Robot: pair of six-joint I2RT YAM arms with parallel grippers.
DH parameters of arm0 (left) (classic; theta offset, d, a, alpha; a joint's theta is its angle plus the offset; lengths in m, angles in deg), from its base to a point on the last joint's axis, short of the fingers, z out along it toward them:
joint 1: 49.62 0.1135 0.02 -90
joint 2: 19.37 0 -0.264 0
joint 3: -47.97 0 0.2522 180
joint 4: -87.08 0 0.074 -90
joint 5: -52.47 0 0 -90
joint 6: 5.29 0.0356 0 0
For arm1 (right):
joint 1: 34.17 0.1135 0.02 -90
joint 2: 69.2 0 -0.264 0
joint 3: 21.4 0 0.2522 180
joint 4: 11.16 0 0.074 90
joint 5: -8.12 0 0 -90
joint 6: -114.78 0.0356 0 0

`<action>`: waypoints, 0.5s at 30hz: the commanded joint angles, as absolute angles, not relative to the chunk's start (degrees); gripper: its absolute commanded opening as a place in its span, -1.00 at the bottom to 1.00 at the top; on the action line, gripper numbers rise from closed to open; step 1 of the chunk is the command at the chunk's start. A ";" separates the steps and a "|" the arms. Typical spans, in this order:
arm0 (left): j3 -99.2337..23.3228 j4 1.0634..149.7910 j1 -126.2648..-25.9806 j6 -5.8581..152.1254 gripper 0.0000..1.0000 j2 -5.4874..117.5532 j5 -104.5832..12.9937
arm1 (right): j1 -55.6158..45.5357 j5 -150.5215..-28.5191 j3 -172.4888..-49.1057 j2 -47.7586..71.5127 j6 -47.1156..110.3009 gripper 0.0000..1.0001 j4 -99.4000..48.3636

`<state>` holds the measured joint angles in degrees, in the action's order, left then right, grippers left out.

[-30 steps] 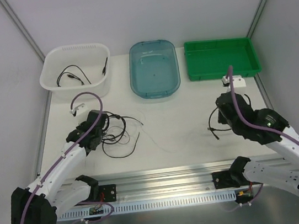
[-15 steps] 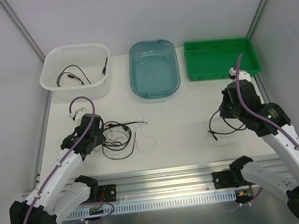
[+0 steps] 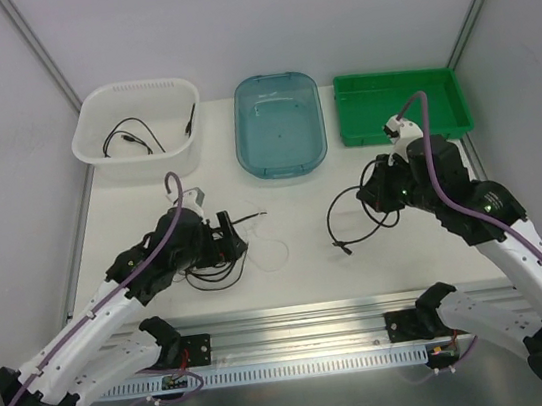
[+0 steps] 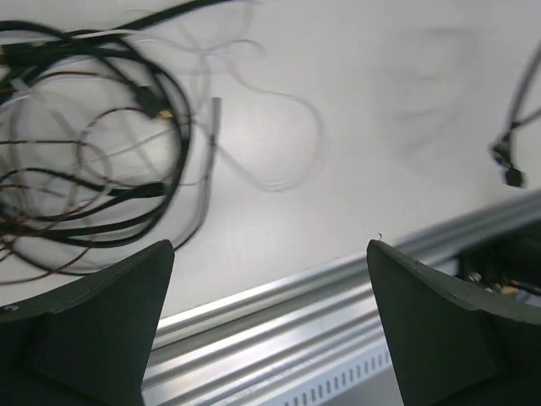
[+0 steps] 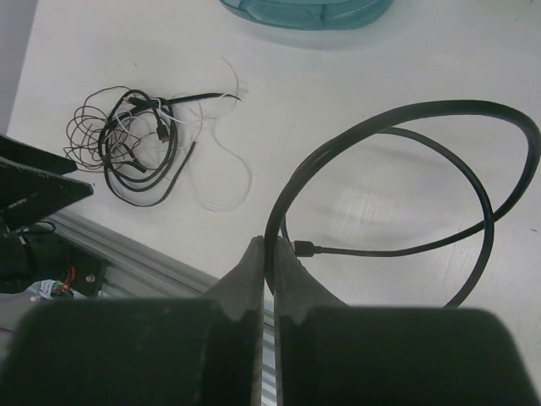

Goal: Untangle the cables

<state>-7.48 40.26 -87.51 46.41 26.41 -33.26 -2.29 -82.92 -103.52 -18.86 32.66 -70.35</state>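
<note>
A tangle of cables [image 3: 209,265], black, white and thin brown, lies on the table left of centre; the wrist views show the same tangle [image 4: 93,161] [image 5: 135,144]. A thin white cable [image 3: 276,253] loops out of it to the right. My left gripper [image 3: 226,233] hovers over the tangle's right side, and its jaws [image 4: 270,245] stand wide open and empty. My right gripper [image 3: 376,193] is shut [image 5: 270,245] on a separate black cable [image 3: 343,215]. That cable hangs in a big loop [image 5: 473,169], and its plug [image 3: 338,250] is near the table.
At the back stand a white basket [image 3: 130,85] holding black cables [image 3: 131,137], a blue tub [image 3: 273,76] and a green tray [image 3: 399,72]. An aluminium rail [image 3: 297,315] runs along the near table edge.
My left gripper has opened and moved right, to the tangle's right side. My right arm has carried the black cable left toward the table's middle.
</note>
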 commanded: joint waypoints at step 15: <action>-22.21 72.34 -120.90 48.13 0.96 45.92 -18.20 | 9.42 -68.52 -100.74 -19.02 55.18 -0.99 -59.38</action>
<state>-19.48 62.23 -119.12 44.99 43.78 -23.34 8.12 -73.10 -101.66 -17.61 48.83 -63.55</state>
